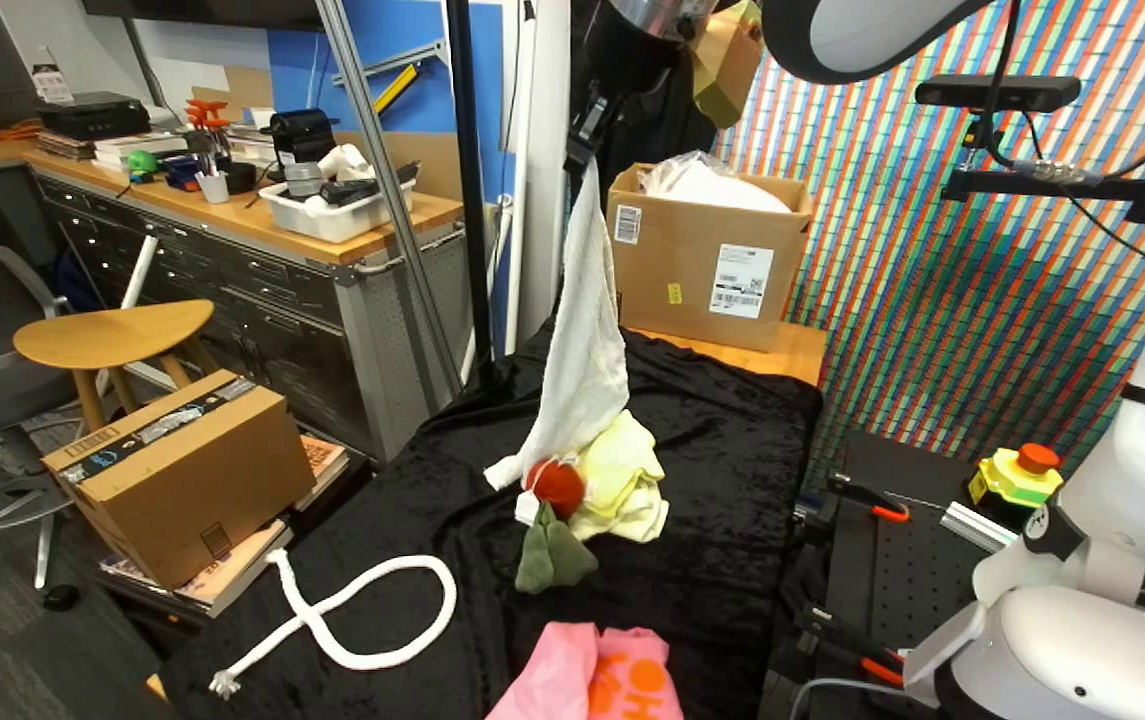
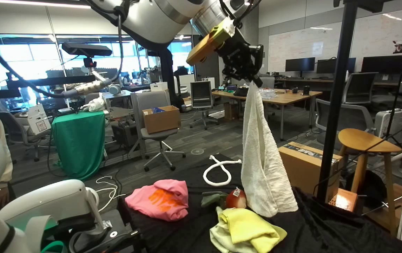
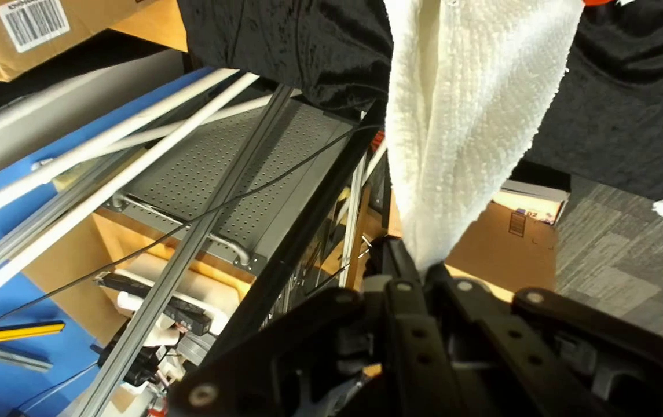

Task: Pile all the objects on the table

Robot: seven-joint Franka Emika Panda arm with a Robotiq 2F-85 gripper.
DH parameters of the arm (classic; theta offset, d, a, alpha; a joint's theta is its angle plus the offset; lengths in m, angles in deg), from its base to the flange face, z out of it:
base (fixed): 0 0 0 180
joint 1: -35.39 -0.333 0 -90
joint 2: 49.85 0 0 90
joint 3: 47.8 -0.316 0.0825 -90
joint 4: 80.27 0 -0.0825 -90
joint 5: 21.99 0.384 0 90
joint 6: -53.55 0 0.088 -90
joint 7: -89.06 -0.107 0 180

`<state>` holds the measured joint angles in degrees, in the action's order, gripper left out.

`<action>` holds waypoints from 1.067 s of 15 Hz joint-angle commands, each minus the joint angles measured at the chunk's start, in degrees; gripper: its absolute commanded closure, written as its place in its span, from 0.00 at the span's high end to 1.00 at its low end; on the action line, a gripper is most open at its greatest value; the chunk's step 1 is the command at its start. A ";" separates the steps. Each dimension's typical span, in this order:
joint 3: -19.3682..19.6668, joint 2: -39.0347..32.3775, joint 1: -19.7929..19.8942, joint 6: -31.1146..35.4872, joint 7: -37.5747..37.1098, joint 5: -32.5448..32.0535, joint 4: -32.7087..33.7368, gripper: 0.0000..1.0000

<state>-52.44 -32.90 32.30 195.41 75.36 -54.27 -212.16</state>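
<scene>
Okay, the gripper [image 1: 580,158] has the white cloth [image 1: 587,340] clamped by its top, the rest hanging in a long drape over the black table [image 1: 732,440]; I can't tell whether the lower edge touches it. Close by that edge sit the yellow-green cloth [image 1: 620,475] and the small red item [image 1: 559,488], side by side. The pink-and-orange cloth [image 1: 587,675] lies apart from them, as does the looped white rope [image 1: 312,617].
</scene>
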 commanded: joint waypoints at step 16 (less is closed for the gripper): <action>-3.52 -3.85 -0.61 -3.12 9.09 2.67 -1.27 1.00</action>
<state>-55.31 -35.53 32.14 192.24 81.58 -52.73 -214.98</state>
